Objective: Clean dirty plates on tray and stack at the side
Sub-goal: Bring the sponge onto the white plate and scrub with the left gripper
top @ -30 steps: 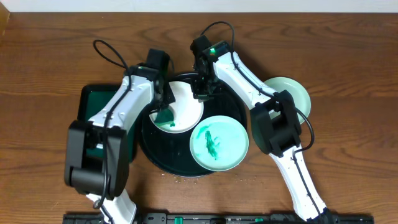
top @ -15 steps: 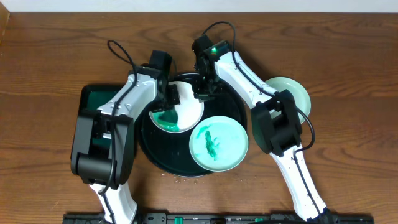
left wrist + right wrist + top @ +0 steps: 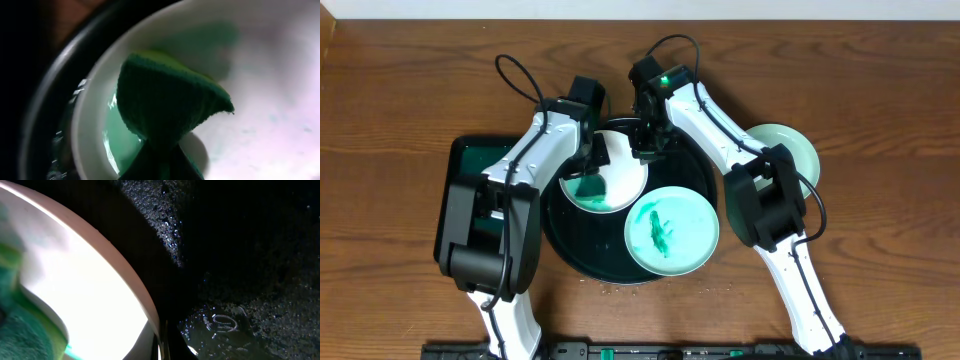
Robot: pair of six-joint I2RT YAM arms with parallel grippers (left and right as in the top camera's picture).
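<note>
A white plate (image 3: 620, 172) lies at the back of the black tray (image 3: 568, 248). My left gripper (image 3: 587, 172) is shut on a green sponge (image 3: 582, 187) and presses it onto the plate's left part. In the left wrist view the sponge (image 3: 167, 102) lies on the white plate (image 3: 260, 100), beside green wetness. My right gripper (image 3: 643, 150) is shut on the white plate's back right rim, as the right wrist view (image 3: 162, 342) shows. A mint plate (image 3: 672, 230) with a dark green smear sits on the tray's front right. A second mint plate (image 3: 788, 150) lies on the table at the right.
A dark green rectangular tray (image 3: 460, 165) lies left of the black tray, partly under my left arm. The black tray's bare surface (image 3: 240, 255) is wet. Small crumbs lie on the wood in front of the tray (image 3: 620, 288).
My left arm has shifted a little to the right and back, dragging the sponge slightly across the white plate. My right gripper and the other plates have not moved.
</note>
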